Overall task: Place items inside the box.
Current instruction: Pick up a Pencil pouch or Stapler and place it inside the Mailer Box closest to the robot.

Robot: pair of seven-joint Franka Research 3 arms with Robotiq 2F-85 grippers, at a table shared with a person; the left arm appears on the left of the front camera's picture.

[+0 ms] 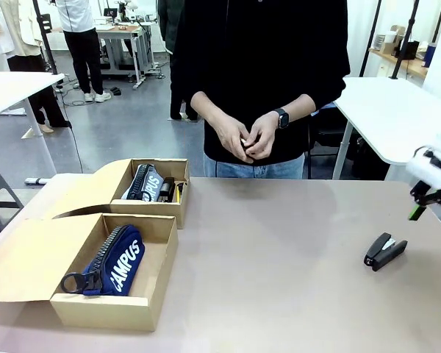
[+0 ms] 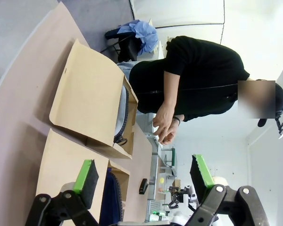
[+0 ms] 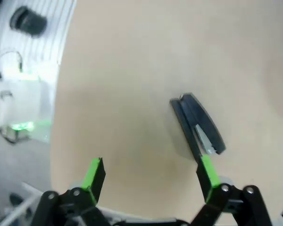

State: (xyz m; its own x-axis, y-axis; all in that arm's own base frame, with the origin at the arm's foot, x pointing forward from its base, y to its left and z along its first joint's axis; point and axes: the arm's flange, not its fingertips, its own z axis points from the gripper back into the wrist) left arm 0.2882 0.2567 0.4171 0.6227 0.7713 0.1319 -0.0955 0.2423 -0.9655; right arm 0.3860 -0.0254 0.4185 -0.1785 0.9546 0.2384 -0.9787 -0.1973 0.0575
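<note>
Green pads are spread wide on the right gripper (image 1: 432,228), with nothing held between them. It hangs above the right edge of the table (image 1: 279,257). The black stapler (image 1: 385,251) lies flat on the bare tabletop near it, at about eight o'clock in the front view. In the right wrist view it is at one o'clock of the gap, with one end close to a pad (image 3: 206,172). The wide opening is judged to be kept so that the stapler's body can be straddled. A sideways shift and a descent would be called for first, since the stapler lies off-centre of the jaws.

The left gripper (image 2: 144,175) is likewise open and empty, and is pointed out over the two boxes, probably parked clear of the loading path.

At nine o'clock of the table, the navy zip pouch (image 1: 121,259) is laid diagonally in the near cardboard box (image 1: 103,312). At ten o'clock, the grey zip pouch (image 1: 141,182) and the yellow utility knife (image 1: 179,190) are packed side by side in the far cardboard box (image 1: 158,212).

The person's hands (image 1: 246,140) are clasped at twelve o'clock, off the table, so no handover is suggested.
</note>
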